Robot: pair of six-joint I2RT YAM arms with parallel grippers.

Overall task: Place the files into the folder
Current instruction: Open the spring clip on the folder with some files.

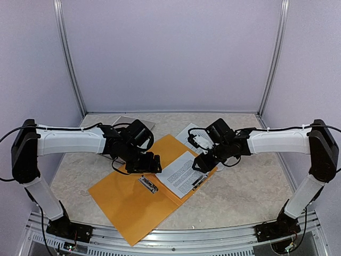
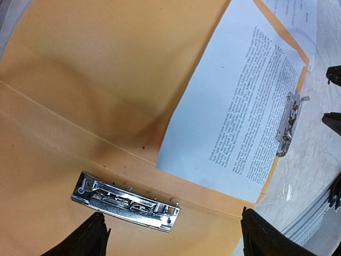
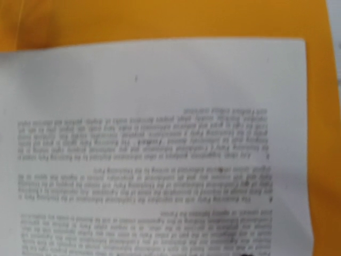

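Note:
An orange folder (image 1: 128,202) lies open on the table. One white printed sheet (image 1: 178,173) lies on its right half, next to a metal clip (image 1: 200,181) at the right edge. A second metal clip (image 1: 148,184) sits near the fold. My left gripper (image 1: 145,162) hovers over the fold; in the left wrist view it (image 2: 171,216) is open and empty above that clip (image 2: 125,201). My right gripper (image 1: 204,162) is low over the sheet. The right wrist view shows only the blurred sheet (image 3: 160,106) and folder (image 3: 160,16); its fingers are hidden.
Another printed sheet (image 1: 187,134) lies on the table behind the right gripper, partly under it. A grey sheet (image 1: 136,121) lies at the back left behind the left arm. The folder's near corner reaches the metal rail (image 1: 213,234) at the table's front edge.

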